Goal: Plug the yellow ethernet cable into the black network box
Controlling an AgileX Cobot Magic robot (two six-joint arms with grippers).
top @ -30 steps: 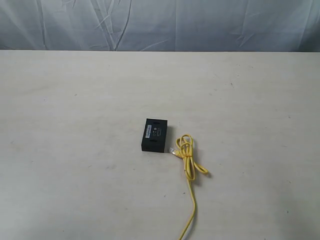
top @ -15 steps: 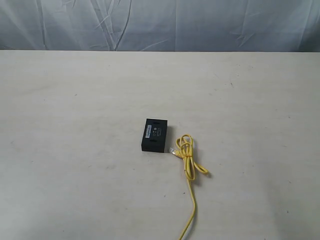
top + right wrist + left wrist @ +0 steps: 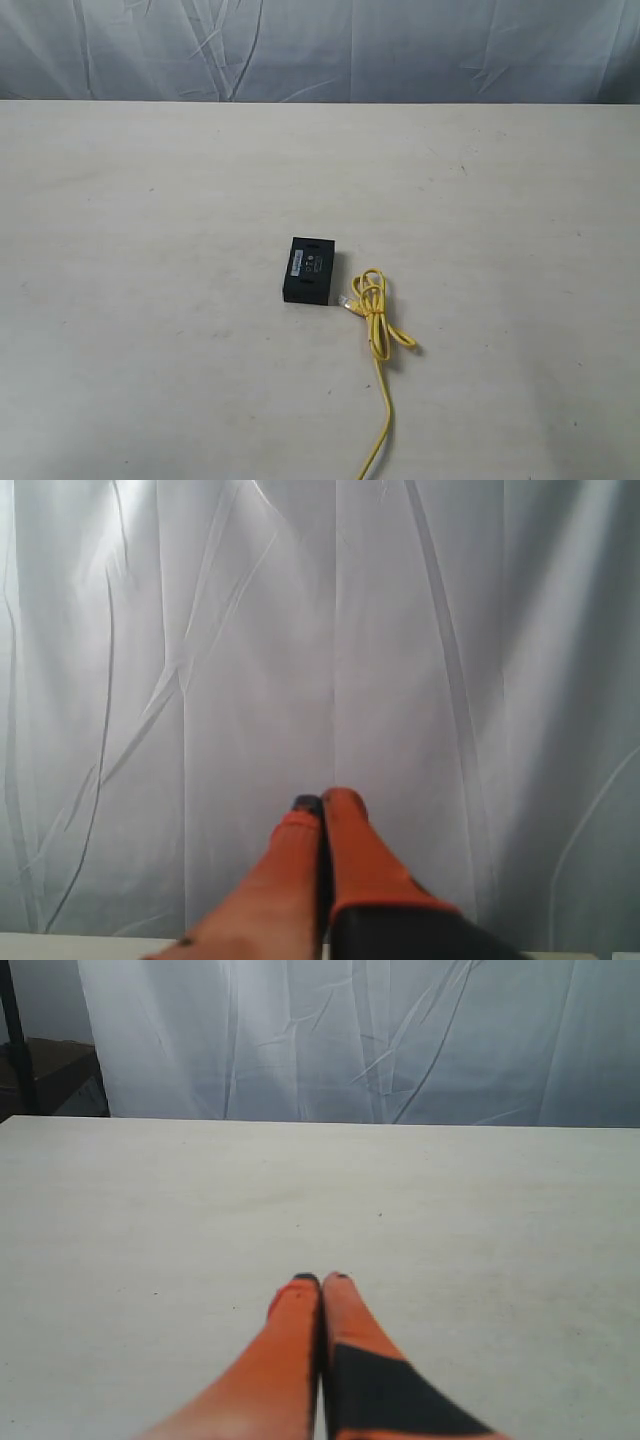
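You have the black network box (image 3: 313, 270) mid-table (image 3: 150, 200), well apart from the far edge and the white curtain (image 3: 400, 50). The yellow ethernet cable (image 3: 378, 330) lies looped just beside the box's right, unplugged, its tail running off the near edge. Left gripper (image 3: 322, 1280): fingers pressed together over tabletop. Right gripper (image 3: 325, 802): likewise closed, facing the curtain. You cannot tell where the box lies relative to either gripper.

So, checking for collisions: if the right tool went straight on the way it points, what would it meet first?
Probably the white curtain: the right tool, shut, points at it with nothing between, though how far off is unclear.
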